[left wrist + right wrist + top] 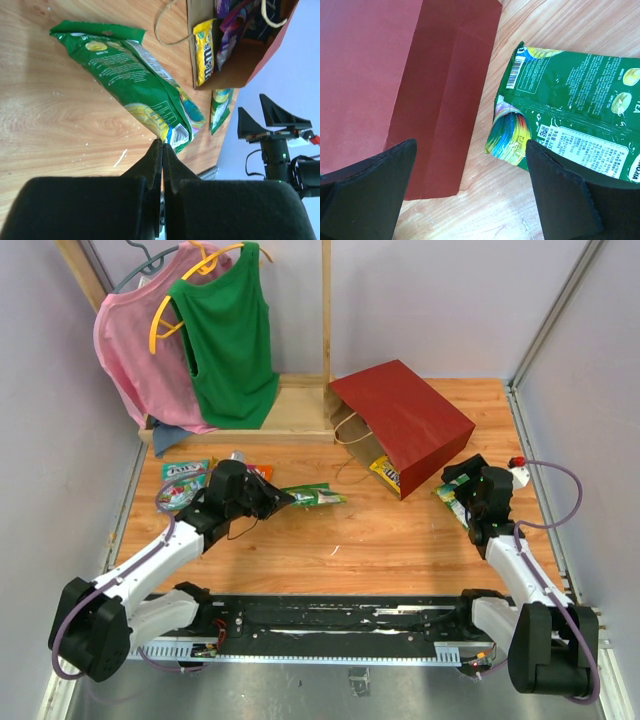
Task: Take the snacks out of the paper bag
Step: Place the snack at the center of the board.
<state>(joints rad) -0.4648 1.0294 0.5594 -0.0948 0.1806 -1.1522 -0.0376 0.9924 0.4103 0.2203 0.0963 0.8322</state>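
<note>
Partly done: green glossy snack packets [135,80] out on tabletop [380,540]. Yellow packet [204,50] and purple packets [227,25] still inside red paper bag [405,420], far-right corner. Left gripper [162,150] jaws shut at a packet corner, grip unclear. Right gripper [470,150] jaws wide, holding nothing.

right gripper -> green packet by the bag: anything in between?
Nothing visible between them: the open right gripper hangs right over the green packet. But one finger sits over the wall of the red paper bag beside the packet, so a straight descent may land on the bag.
</note>
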